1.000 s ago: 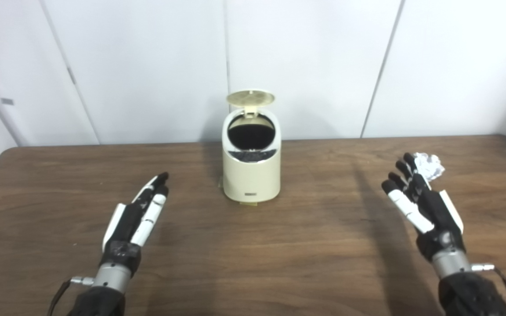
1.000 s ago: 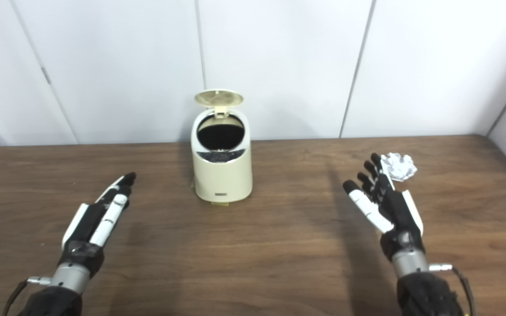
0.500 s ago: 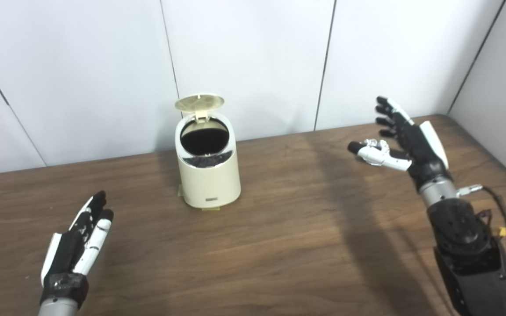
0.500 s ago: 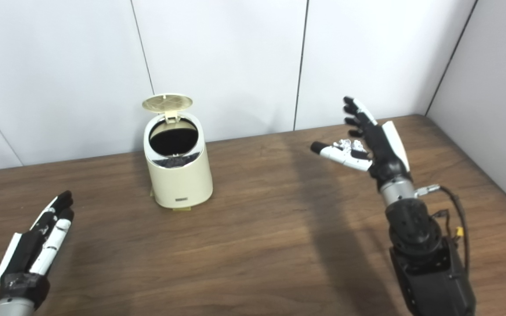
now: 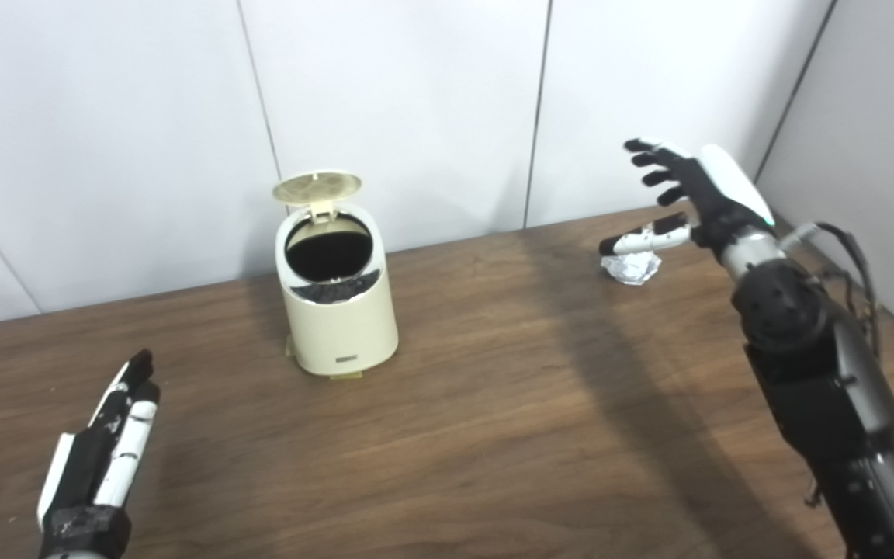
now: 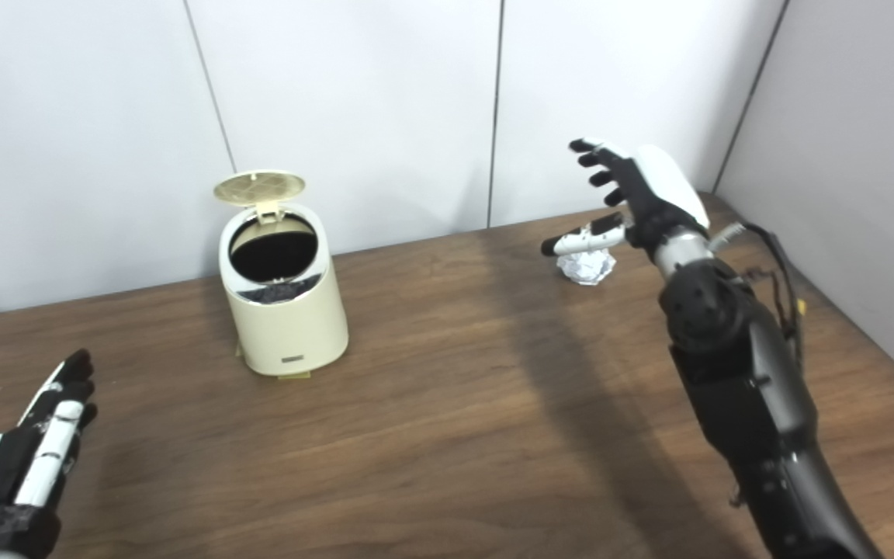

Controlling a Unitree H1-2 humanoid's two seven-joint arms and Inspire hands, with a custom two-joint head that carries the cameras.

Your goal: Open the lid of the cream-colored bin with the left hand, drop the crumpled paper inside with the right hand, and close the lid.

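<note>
The cream-colored bin [image 5: 341,310] stands on the brown table, left of centre, near the wall. Its round lid [image 5: 317,187] is tipped up and the dark opening shows. The crumpled paper ball [image 5: 631,268] lies on the table at the far right. My right hand [image 5: 687,198] hovers just above it, open, fingers spread, thumb over the paper, not holding it. My left hand [image 5: 102,458] is open and flat, low at the front left, well apart from the bin. The same scene shows in the right eye view, with the bin [image 6: 284,307] and paper [image 6: 587,266].
The table [image 5: 493,435] meets white wall panels at the back and a grey side wall [image 5: 874,140] close on the right. My right forearm [image 5: 819,373] and its cables reach over the table's right part.
The camera has swung right. My right hand has risen and reached forward over the paper, turning palm down. My left hand has barely moved. The lid stays up.
</note>
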